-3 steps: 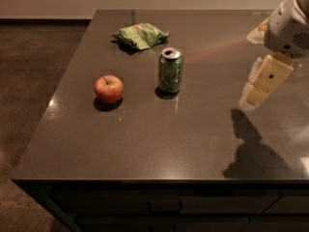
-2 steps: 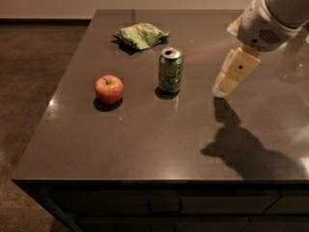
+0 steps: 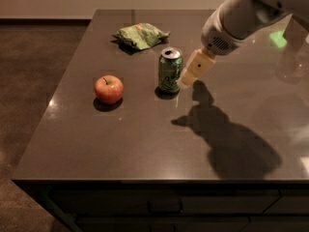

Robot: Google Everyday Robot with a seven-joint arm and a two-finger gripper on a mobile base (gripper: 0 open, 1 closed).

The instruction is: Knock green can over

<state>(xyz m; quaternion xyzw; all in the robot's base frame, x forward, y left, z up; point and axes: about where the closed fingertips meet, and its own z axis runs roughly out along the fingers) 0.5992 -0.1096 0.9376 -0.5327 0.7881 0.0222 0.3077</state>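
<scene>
Green soda can [image 3: 170, 71] is standing upright mid-surface [image 3: 145, 139], showing silver top and pale script. Apple [image 3: 108, 89] is sitting left of can, green snack bag [image 3: 141, 35] behind it. Claw [image 3: 186, 80] is hovering just right of can, contact unclear; how far open: fully. Judging can light, stiff, slick, so pushing near top rim should be tipping it easily.

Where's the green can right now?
In the camera view, the small green aluminium soda can stands upright right of the red apple and in front of the crumpled green snack bag; the cream claw hangs just right of it.
</scene>
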